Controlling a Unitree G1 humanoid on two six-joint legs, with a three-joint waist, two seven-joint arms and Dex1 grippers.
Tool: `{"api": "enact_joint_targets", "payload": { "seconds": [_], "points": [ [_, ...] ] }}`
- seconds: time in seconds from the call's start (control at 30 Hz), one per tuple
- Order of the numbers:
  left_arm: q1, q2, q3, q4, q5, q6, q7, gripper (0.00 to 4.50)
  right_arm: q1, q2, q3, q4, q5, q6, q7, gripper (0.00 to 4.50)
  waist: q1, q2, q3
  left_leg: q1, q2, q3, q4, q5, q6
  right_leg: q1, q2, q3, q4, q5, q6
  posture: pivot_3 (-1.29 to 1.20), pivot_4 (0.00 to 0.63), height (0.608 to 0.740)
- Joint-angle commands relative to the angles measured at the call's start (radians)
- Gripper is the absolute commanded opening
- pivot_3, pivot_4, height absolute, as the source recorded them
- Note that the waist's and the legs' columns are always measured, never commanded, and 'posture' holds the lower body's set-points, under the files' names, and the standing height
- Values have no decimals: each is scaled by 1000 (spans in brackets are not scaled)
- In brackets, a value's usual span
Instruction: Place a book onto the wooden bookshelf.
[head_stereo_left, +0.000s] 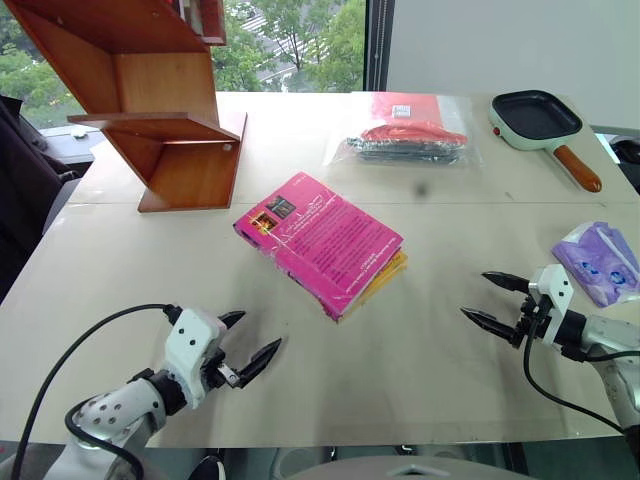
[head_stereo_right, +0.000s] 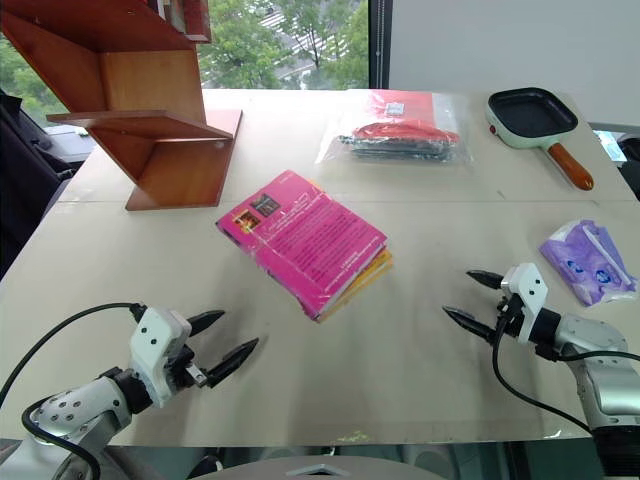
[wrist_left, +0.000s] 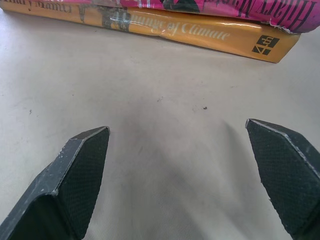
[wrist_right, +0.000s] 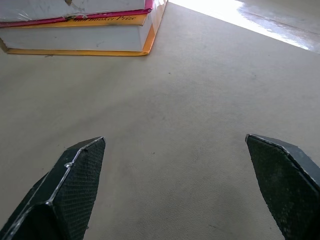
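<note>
A magenta-pink book (head_stereo_left: 320, 240) lies flat in the middle of the table, stacked on a yellow-orange paperback (head_stereo_left: 388, 275) whose edge sticks out beneath it. The wooden bookshelf (head_stereo_left: 150, 100) stands at the table's far left corner. My left gripper (head_stereo_left: 252, 340) hovers low over the table near the front left, open and empty, pointing toward the books; its wrist view shows the pink book's spine (wrist_left: 235, 9) above the orange one (wrist_left: 200, 34). My right gripper (head_stereo_left: 492, 300) is open and empty at the front right, also aimed at the stack (wrist_right: 75, 30).
A clear bag of red and black items (head_stereo_left: 410, 140) lies at the back centre. A small black frying pan (head_stereo_left: 540, 118) with a wooden handle sits at the back right. A purple packet (head_stereo_left: 600, 262) rests by the right edge. Black cables trail from both wrists.
</note>
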Motion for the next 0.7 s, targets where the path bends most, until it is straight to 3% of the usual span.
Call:
{"api": "enact_joint_targets", "payload": {
  "seconds": [0.03, 0.67, 0.7],
  "points": [
    [-28, -19, 5, 21, -5, -27, 10, 4500, 7, 3, -6, -26, -1, -5, -5, 4436, 0, 0, 0, 0, 0, 0, 0, 0, 0, 0, 0, 0, 0, 0, 0, 0, 150, 740],
    [-64, -36, 5, 80, 11, -102, -30, 4500, -68, 39, 19, 10, -48, 35, -70, 4436, -1, 0, 0, 1, -1, 0, 3, 1, -1, 1, 2, -5, 2, 0, 0, 0, 150, 740],
    [-65, -31, 13, 78, 4, -105, -40, 4500, -75, 42, 21, 13, -45, 40, -71, 4207, -1, 0, 0, 1, -1, 0, 3, 1, -1, 1, 2, -5, 2, 0, 0, 0, 150, 740]
  ]
}}
